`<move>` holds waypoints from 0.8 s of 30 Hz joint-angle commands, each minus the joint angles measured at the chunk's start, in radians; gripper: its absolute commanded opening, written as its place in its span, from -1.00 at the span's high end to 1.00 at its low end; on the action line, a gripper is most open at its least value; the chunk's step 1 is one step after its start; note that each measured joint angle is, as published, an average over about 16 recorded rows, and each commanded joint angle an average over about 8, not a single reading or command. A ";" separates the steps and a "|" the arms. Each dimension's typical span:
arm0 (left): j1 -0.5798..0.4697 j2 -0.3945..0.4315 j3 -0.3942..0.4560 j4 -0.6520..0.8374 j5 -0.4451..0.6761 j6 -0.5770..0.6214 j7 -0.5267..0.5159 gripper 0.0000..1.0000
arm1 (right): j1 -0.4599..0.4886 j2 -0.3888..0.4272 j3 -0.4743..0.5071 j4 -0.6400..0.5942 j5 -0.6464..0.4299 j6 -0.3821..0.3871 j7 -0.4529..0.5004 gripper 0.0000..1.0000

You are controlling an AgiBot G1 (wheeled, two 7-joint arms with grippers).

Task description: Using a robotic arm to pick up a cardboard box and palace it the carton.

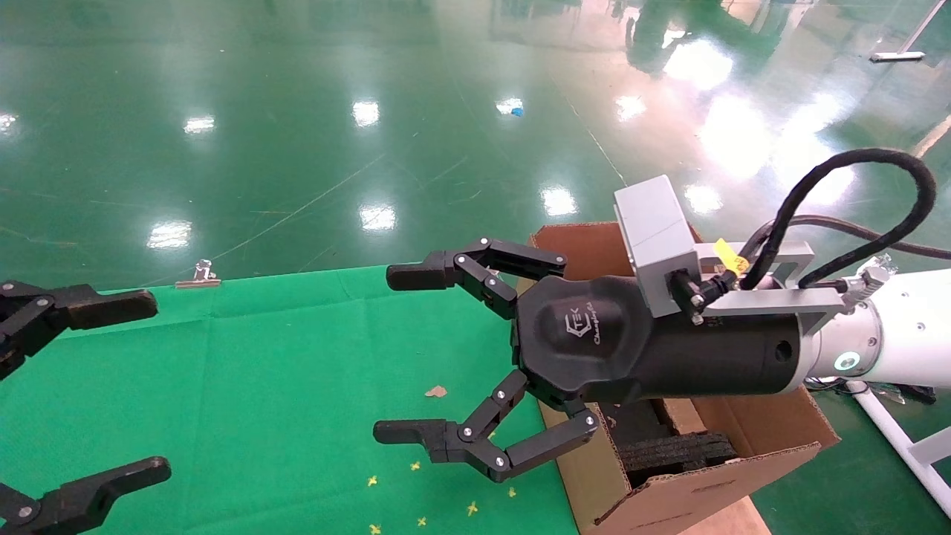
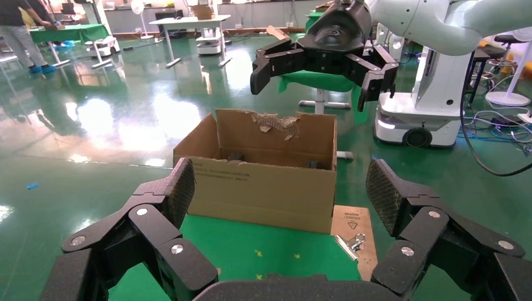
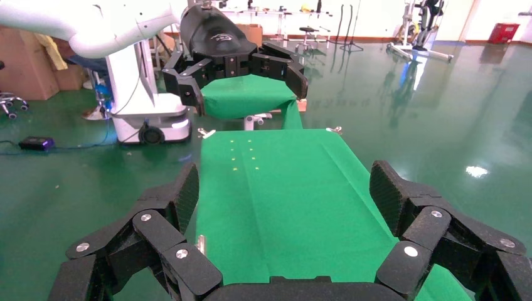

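No small cardboard box lies on the green cloth. The carton (image 1: 750, 438) stands at the right end of the green table, open, with black foam inserts (image 1: 672, 453) inside; it also shows in the left wrist view (image 2: 263, 188). My right gripper (image 1: 400, 354), on the white robotic arm (image 1: 910, 334), is open and empty. It hovers level over the table with its body above the carton's left wall. It also shows in its own view (image 3: 285, 188) and in the left wrist view (image 2: 313, 88). My left gripper (image 1: 147, 386) is open and empty at the far left, facing the carton (image 2: 280, 188).
The green cloth table (image 1: 260, 386) carries small yellow cross marks (image 1: 420, 490) and a brown scrap (image 1: 436, 391). A metal binder clip (image 1: 199, 276) holds the cloth at the far edge, and another (image 2: 351, 243) sits by the carton. Glossy green floor surrounds the table.
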 commanded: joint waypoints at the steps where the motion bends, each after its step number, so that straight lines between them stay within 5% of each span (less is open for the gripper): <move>1: 0.000 0.000 0.000 0.000 0.000 0.000 0.000 -1.00 | 0.000 0.000 0.000 0.000 0.000 0.000 0.000 -1.00; 24: 0.000 0.000 0.000 0.000 0.000 0.000 0.000 -1.00 | 0.000 0.000 0.000 0.000 0.000 0.000 0.000 -1.00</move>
